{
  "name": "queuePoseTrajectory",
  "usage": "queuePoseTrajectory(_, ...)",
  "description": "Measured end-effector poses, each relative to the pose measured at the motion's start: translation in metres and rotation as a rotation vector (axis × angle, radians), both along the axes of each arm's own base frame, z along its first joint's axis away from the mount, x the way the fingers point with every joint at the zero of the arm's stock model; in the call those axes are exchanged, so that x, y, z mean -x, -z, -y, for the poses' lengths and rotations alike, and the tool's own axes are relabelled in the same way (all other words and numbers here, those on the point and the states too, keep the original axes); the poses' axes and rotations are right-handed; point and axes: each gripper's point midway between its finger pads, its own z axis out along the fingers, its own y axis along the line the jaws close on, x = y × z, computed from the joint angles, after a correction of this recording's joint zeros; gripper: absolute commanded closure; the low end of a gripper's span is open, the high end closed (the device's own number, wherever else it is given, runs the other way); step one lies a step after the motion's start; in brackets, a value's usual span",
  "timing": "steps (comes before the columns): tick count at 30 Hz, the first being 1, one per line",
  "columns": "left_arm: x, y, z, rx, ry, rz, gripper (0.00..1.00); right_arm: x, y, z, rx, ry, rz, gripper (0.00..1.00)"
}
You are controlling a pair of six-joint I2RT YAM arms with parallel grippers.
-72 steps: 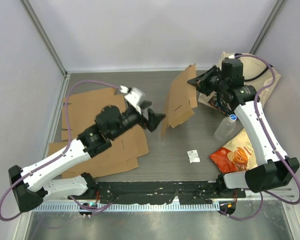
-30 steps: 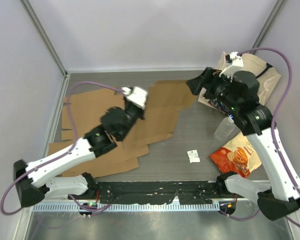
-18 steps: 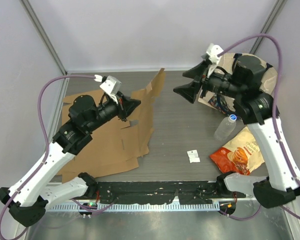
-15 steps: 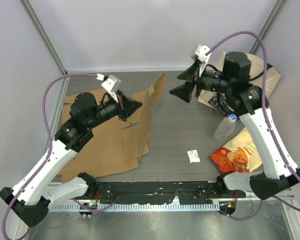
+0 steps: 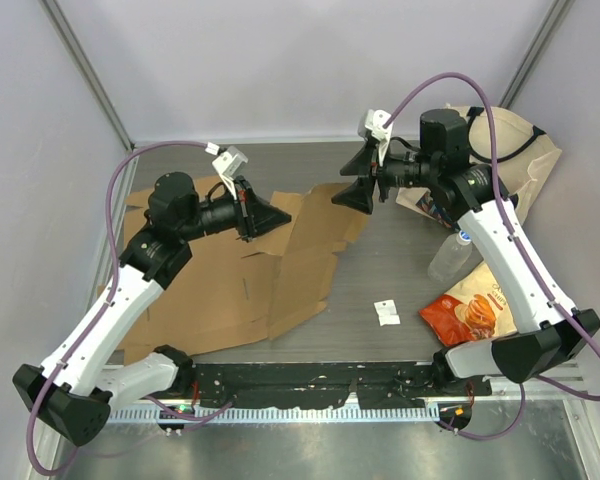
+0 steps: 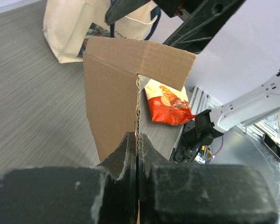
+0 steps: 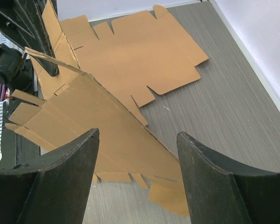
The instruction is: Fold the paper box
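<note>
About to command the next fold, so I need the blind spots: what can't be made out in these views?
Top view: where the left end effector pinches the paper box; its own body covers it.
Left wrist: the box below the fingers, hidden by them and blurred.
Right wrist: whether the open right end effector touches the box; no depth cue.
Top view: how many flat sheets lie underneath; they overlap.

Grey wood-grain table (image 5: 380, 270), pale lilac walls (image 5: 280, 60), metal corner posts (image 5: 90, 75).
</note>
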Motion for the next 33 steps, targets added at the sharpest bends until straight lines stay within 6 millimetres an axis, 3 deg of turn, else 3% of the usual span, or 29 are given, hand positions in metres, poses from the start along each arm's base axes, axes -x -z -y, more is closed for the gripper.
queuePoseTrajectory(5, 0.009, -0.008, 0.002, 0.03, 0.064, 0.008, 1.0, 0.0, 0.004, -0.008, -0.019, -0.06, -0.001, 0.35)
queuePoseTrajectory(11, 0.016, -0.014, 0.004, 0.051, 0.118, 0.025, 1.0, 0.005, 0.019, -0.021, -0.055, -0.141, -0.033, 0.68)
queuePoseTrajectory(15, 0.014, -0.014, 0.002, 0.055, 0.117, 0.015, 0.99, 0.006, 0.028, -0.024, -0.066, -0.154, -0.052, 0.82)
queuePoseTrajectory(16, 0.012, -0.013, 0.001, 0.056, 0.11, 0.01, 0.98, 0.007, 0.028, -0.024, -0.068, -0.153, -0.05, 0.85)
queuePoseTrajectory(17, 0.009, -0.012, 0.0, 0.056, 0.101, 0.005, 0.89, 0.006, 0.029, -0.023, -0.067, -0.148, -0.052, 0.96)
queuePoseTrajectory(18, 0.006, -0.01, -0.001, 0.055, 0.088, 0.001, 0.81, 0.006, 0.029, -0.022, -0.064, -0.136, -0.055, 0.99)
queuePoseTrajectory(19, 0.002, -0.009, -0.002, 0.053, 0.065, 0.001, 0.7, 0.005, 0.029, -0.021, -0.062, -0.128, -0.055, 0.99)
queuePoseTrajectory(20, -0.005, -0.009, -0.004, 0.052, 0.028, 0.005, 0.47, 0.006, 0.03, -0.02, -0.058, -0.118, -0.07, 0.99)
queuePoseTrajectory(23, -0.026, -0.004, -0.012, 0.031, -0.095, 0.016, 0.31, 0.009, 0.032, -0.017, -0.04, -0.071, -0.153, 0.99)
queuePoseTrajectory(28, -0.052, 0.038, -0.028, -0.018, -0.277, -0.036, 0.31, 0.009, 0.032, -0.011, -0.003, 0.0, -0.236, 0.99)
queuePoseTrajectory(33, -0.07, 0.06, -0.047, -0.026, -0.443, -0.072, 0.33, 0.005, 0.06, -0.004, 0.05, 0.076, -0.317, 0.99)
